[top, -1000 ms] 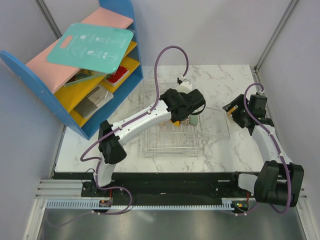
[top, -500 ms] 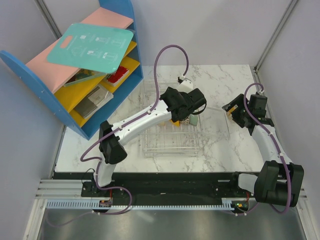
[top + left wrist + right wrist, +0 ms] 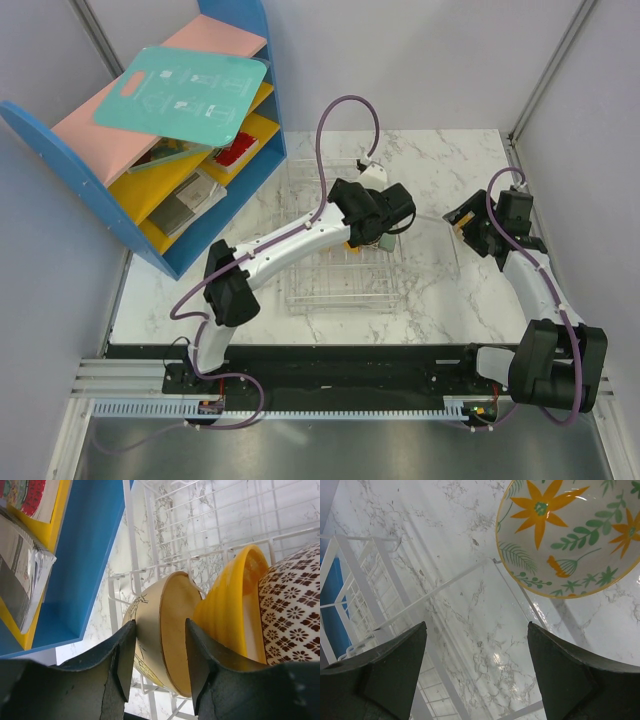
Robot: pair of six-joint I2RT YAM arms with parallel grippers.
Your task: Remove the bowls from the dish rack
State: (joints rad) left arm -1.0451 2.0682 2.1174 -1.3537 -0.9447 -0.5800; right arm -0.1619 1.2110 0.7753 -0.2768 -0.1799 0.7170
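Three bowls stand on edge in the white wire dish rack [image 3: 200, 520]: a cream bowl [image 3: 165, 625], an orange bowl [image 3: 225, 615] and a brown mesh-patterned bowl [image 3: 295, 615]. My left gripper [image 3: 160, 655] is open and straddles the cream bowl's rim. Its left finger lies against the outer wall, and its right finger stands inside, off the surface. From above, the left gripper [image 3: 375, 235] sits over the rack [image 3: 330, 285]. A floral cream bowl [image 3: 570, 535] rests on the marble. My right gripper [image 3: 476, 625] hangs open and empty beside it, also shown from above [image 3: 465, 222].
A blue-and-yellow shelf unit [image 3: 150, 150] with a teal board [image 3: 185, 95] on top stands at the back left, close to the rack. A clear-edged tray outline [image 3: 440, 250] lies between the rack and the right arm. Grey walls close in the table.
The left gripper's jaws have spread apart around the cream bowl's rim, and its wrist has shifted slightly. The right arm has stayed still.
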